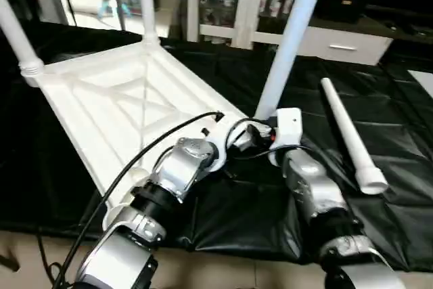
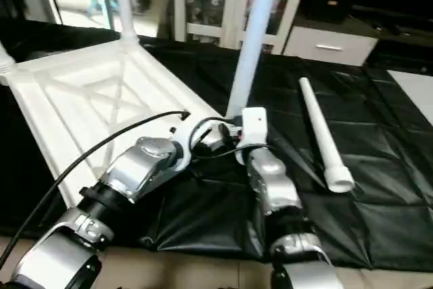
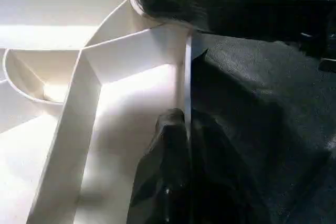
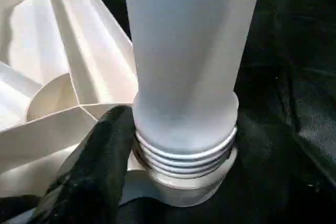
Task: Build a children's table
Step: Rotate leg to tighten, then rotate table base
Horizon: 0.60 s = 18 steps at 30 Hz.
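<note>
**Third leg threading in, one leg left on the mat**

Upside-down table top (image 1: 128,109) on the black mat (image 1: 379,133), ribbed underside up. Two legs already upright in the far corner sockets (image 1: 145,1), (image 1: 15,32). Third leg (image 1: 291,38) standing in the near corner socket, straight ahead of the right gripper (image 4: 173,145); long axis close to vertical, leaning slightly, narrow end up, threaded collar (image 4: 184,153) down at the socket mouth, with several thread turns exposed above it. Right jaws set fairly wide around that collar; one black finger (image 4: 92,171) lying against the thread, the other hidden behind the leg, so a firm hold cannot be confirmed. Left gripper (image 3: 176,145) closed almost completely, pinching the thin wall of the top's rim just beside that same corner, apparently to brace it.

Fourth leg (image 1: 348,133) loose on the mat, well to the outer side of the right jaws, long axis running away from the robot, wide end nearest.

Risks, as judged: cross-threading if turned while leaning; leg toppling if released before the thread bites; top sliding or lifting if the rim pinch slips; cables (image 1: 250,140) between the wrists snagging during rotation.
</note>
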Tool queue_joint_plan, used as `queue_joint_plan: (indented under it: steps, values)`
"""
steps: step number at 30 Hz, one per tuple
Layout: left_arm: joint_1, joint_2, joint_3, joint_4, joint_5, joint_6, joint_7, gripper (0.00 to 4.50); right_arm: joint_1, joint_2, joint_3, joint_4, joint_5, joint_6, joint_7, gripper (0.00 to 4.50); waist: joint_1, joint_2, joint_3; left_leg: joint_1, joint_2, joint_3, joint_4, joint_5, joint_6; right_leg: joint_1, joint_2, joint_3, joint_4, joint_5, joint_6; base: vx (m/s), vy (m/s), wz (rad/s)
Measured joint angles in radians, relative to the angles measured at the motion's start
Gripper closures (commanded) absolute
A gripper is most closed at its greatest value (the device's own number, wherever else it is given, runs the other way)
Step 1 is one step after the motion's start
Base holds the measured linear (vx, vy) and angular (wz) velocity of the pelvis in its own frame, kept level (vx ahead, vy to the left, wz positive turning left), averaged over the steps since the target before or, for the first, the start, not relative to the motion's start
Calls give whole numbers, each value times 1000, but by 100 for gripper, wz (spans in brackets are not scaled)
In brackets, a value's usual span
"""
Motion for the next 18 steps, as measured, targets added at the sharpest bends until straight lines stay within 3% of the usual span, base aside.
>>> queue_joint_plan:
  steps: [8, 11, 14, 16, 18]
  values:
    - [-56, 21, -3, 138, 40, -185, -10, 450, 108, -51, 3, -191, -3, 40, 25, 40, 5, 3, 1, -1, 0, 5, -3, 0, 0, -3, 1, 3, 0, 1, 2, 0, 0, 0]
    - [-79, 12, -3, 198, 42, -243, -20, 450, 130, -67, 5, -222, -29, 44, 3, 6, 15, 7, 1, 0, 0, 7, -5, 0, 0, -3, 0, 4, -1, 0, 3, 0, 0, 0]
    - [-113, -16, 2, 290, 43, -323, 13, 450, 157, -68, 3, -237, -42, 56, -22, 6, 31, 15, 2, 0, -1, 9, -5, 0, 0, -3, -1, 6, -1, 0, 3, 0, 0, 0]
    - [-121, -26, 25, 324, 35, -358, 14, 405, 167, -68, 2, -250, -43, 69, -31, 0, 34, 16, 2, 0, -1, 9, -5, 0, 0, -3, -1, 6, -1, 0, 3, 0, 0, 0]
    - [-126, -56, 95, 329, -23, -418, 4, 390, 169, -71, -1, -256, -42, 80, -38, 0, 37, 11, 6, -1, 1, 8, -2, 0, 0, -5, 0, 4, -1, 0, 2, 0, 0, 0]
